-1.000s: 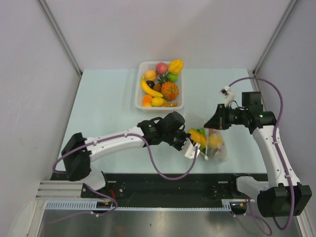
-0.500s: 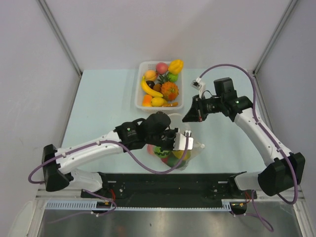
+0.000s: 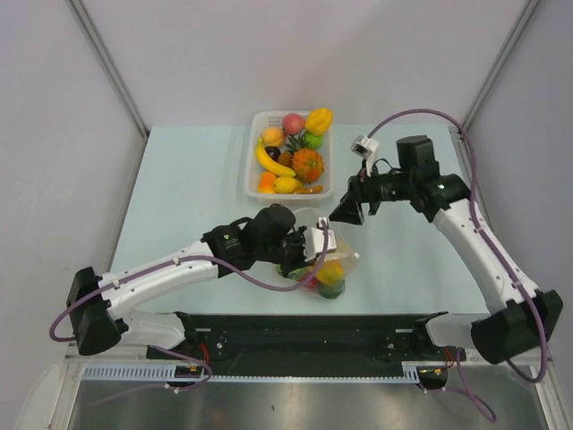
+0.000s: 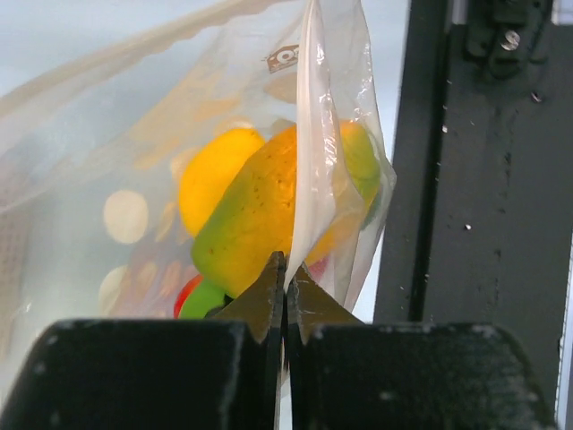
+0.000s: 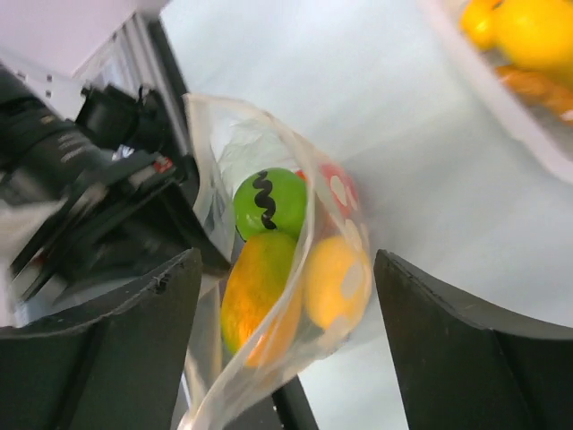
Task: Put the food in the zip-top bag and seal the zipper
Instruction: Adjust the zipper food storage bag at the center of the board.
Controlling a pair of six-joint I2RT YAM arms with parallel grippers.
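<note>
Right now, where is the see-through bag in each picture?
Top view: the zip-top bag sits low in the middle.
Left wrist: it fills the left and middle.
Right wrist: it is in the centre.
Shared landmark: the yellow-green mango inside it.

You are working in what looks like a robot test lab. Your pale table (image 3: 188,179) sits boxed in by plain white walls (image 3: 295,54) with metal corner posts (image 3: 109,72). Your left arm (image 3: 170,269) and right arm (image 3: 479,246) are bolted to a black rail (image 3: 269,333) at the table's near edge.
</note>
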